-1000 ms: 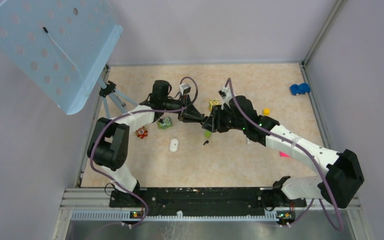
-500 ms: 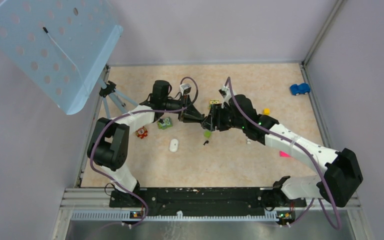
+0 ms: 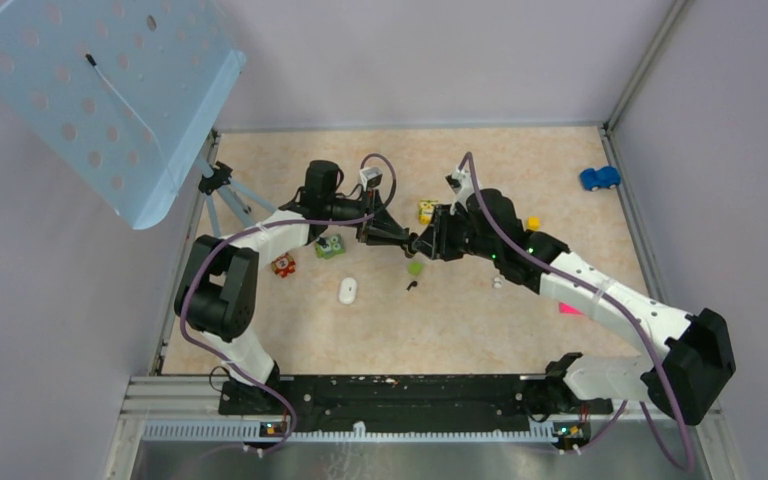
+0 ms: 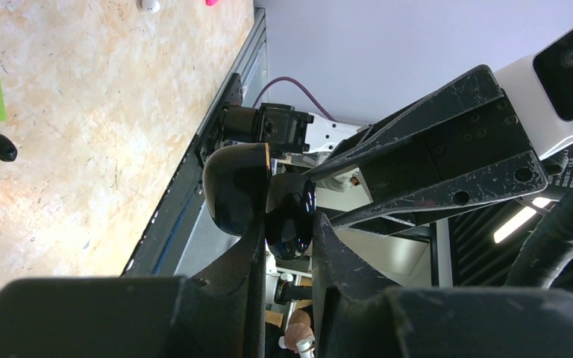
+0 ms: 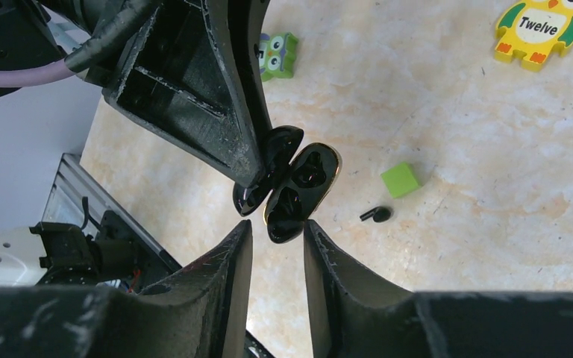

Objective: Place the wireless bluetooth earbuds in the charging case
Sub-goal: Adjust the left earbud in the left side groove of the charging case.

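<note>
Left gripper (image 4: 287,227): you had it clenched on the glossy black clamshell charging case (image 5: 298,190), lid open | right gripper (image 5: 276,227): jaws apart, empty, backed slightly toward 3 o'clock since a second earlier | one tiny black comma-shaped earbud (image 5: 377,215) lay at 6 o'clock of the case, probably yours to fetch next.

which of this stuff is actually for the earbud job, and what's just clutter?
Job:
- charging case, open, held in left gripper
- one loose black earbud
- right gripper, jaws apart at the case

Clutter:
- green cube
- yellow owl
- green owl
- blue car
- white oval
- tripod
</note>
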Robot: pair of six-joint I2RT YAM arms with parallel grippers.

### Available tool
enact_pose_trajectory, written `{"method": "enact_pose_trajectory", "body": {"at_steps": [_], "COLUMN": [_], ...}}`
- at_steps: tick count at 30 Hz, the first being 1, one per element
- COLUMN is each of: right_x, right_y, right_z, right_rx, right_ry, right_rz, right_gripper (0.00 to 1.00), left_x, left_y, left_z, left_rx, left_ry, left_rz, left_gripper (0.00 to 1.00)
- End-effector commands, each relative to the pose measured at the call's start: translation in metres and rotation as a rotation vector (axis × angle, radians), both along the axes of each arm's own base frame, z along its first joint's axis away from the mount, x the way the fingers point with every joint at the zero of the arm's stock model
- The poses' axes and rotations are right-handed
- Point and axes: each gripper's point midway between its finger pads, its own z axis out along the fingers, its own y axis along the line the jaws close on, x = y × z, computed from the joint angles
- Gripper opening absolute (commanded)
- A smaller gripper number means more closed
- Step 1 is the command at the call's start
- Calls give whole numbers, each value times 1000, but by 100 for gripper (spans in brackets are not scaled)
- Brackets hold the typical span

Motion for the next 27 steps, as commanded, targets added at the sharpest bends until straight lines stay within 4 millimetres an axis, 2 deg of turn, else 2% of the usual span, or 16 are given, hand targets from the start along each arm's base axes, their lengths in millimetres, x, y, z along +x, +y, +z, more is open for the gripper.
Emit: {"method": "enact_pose_trajectory", "body": {"at_steps": [1,20,27], "right_x": [6,7,7], "right_y": [-1,4,8], "right_z": [20,5,7], "right_rx": [35,1,6], "right_ry": [-48,-11,-9], "right_rz": [-15,3,21], "right_gripper": [30,31,24], "left_x": [-7,-7,-6], "left_y": [1,1,1], "left_z": [17,16,17], "left_rx": [-37,-37,-38], "left_ry": [-79,-76,-78], "left_rz": [-24,-26,-25], "left_gripper": [0,0,0]}}
